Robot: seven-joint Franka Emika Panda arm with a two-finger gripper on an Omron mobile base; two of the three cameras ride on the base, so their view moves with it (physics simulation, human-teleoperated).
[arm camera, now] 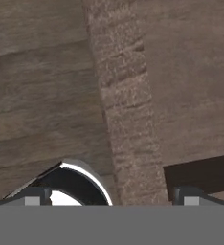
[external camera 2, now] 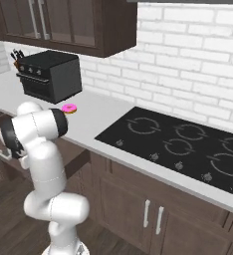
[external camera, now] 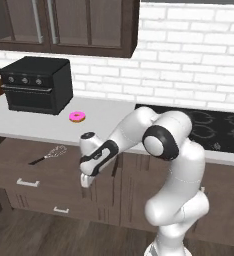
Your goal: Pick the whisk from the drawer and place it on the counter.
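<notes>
The whisk point(external camera: 50, 153) lies flat inside the open drawer point(external camera: 14, 159), its wire loops toward the counter and its black handle pointing left. My gripper point(external camera: 85, 181) hangs pointing down at the drawer's right end, to the right of the whisk and apart from it. In the hand view the gripper point(arm camera: 111, 198) is open, its fingertips point(arm camera: 35, 196) spread wide with nothing between them, above a brown wooden rim point(arm camera: 126, 119). The light grey counter point(external camera: 44, 125) runs just behind the drawer.
A pink donut point(external camera: 77, 117) and a black toaster oven point(external camera: 36, 85) stand on the counter behind the drawer. The black stovetop point(external camera: 216, 127) lies to the right. Smaller drawers point(external camera: 59, 207) sit below. My own elbow point(external camera: 161, 142) bulks close to the counter edge.
</notes>
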